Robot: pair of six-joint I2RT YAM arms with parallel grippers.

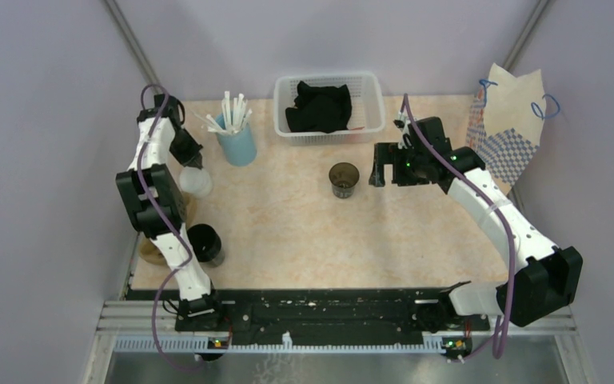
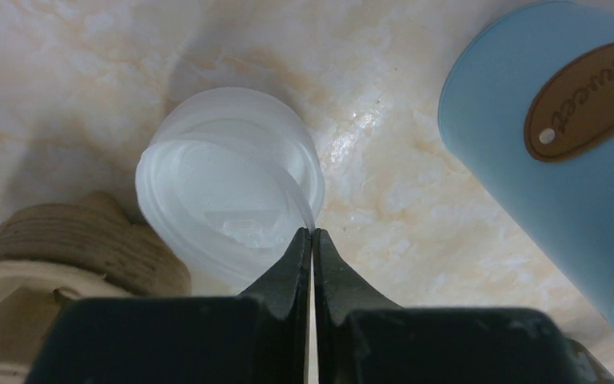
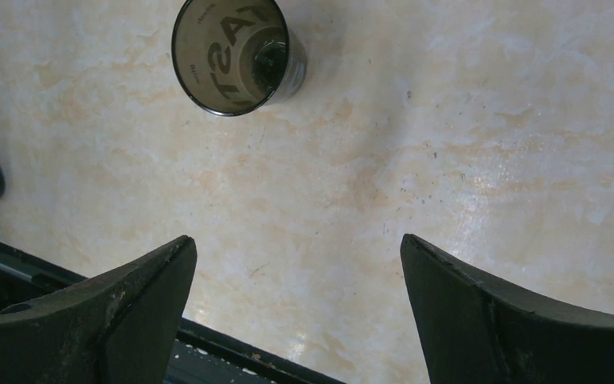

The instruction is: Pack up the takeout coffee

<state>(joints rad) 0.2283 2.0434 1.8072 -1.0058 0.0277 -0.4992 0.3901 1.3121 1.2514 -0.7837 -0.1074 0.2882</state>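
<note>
**Pinching a lid by its rim: slip risk**

Left end effector (image 2: 313,234) is clamped on the thin rim of the pale translucent lid (image 2: 228,188), between the blue straw holder (image 2: 560,152) and the pulp carrier (image 2: 80,240). Right end effector (image 3: 296,244) gapes wide near the open dark cup (image 1: 344,178) at mid-table (image 1: 288,232). So slight an edge hold may let the lid twist or drop. A careless swing could clip the holder.
</note>
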